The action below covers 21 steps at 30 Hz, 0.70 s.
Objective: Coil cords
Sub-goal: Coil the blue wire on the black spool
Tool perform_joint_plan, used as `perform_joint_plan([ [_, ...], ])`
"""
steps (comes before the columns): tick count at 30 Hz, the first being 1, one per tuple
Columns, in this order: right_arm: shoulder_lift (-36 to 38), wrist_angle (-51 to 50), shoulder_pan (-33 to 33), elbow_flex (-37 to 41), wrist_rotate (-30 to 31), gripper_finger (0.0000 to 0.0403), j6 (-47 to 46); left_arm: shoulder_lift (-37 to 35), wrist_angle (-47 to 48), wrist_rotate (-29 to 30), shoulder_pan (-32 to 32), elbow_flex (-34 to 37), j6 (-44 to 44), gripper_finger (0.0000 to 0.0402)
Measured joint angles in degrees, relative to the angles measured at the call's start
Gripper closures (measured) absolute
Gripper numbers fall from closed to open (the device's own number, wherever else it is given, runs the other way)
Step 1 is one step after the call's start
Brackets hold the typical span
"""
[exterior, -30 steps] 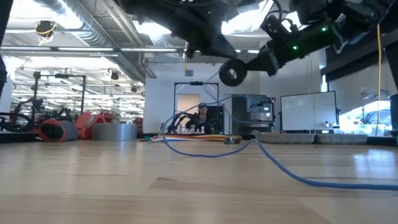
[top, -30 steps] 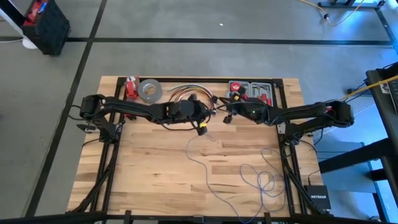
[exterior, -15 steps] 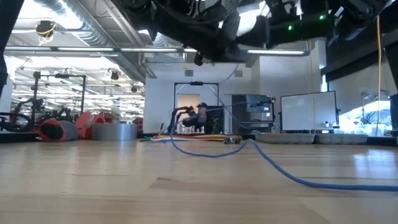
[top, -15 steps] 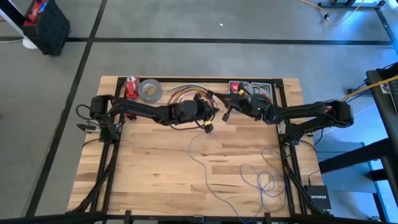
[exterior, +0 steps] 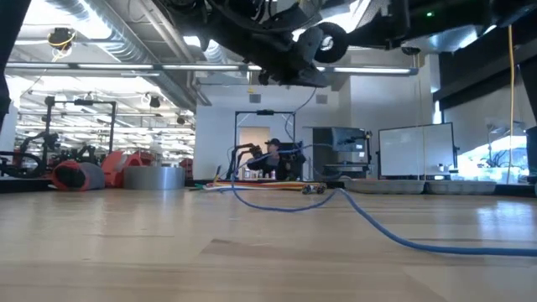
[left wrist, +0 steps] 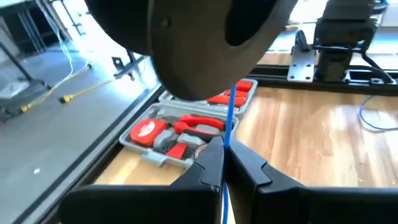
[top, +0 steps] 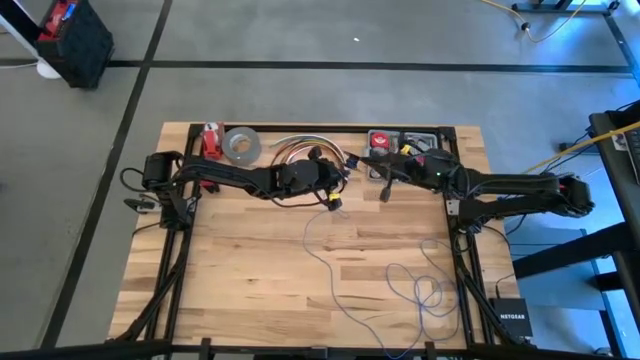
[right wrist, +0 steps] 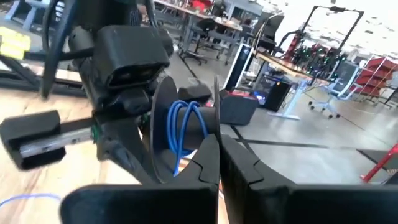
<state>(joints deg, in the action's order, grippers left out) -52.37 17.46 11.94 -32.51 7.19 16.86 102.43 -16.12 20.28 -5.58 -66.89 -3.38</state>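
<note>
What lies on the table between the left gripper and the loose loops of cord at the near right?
In the high view, only bare wood and the cord itself, trailing from the left gripper across the table to the loops.

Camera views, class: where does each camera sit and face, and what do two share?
High: overhead, facing down on the table; left arm, right arm show.
Low: table-top height, facing across; arms overhead.
Left wrist: faces the tool case past the left gripper, shut on the cord.
Right wrist: faces the spool past the right gripper.
High and low share the cord.
</note>
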Motion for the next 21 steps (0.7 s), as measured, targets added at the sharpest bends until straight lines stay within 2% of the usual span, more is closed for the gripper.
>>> perform_joint_plan([
  [9,7.70,-3.15,0.02,-0.64,-0.88,0.0400,-0.06,-0.04,-0.89,0.00,0.06,-0.02,-1.29,0.0398],
  [13,10.51,1.08,0.09,-3.06,-0.49,0.0400,0.00,0.83,4.32,1.02,0.24,0.92,-1.30,0.0398],
  [21,13.62,-4.77,0.09,-5.50,-2.44,0.0400,-0.07,0.58,6.18,0.74,-0.92,0.54,0.19,0.0398],
])
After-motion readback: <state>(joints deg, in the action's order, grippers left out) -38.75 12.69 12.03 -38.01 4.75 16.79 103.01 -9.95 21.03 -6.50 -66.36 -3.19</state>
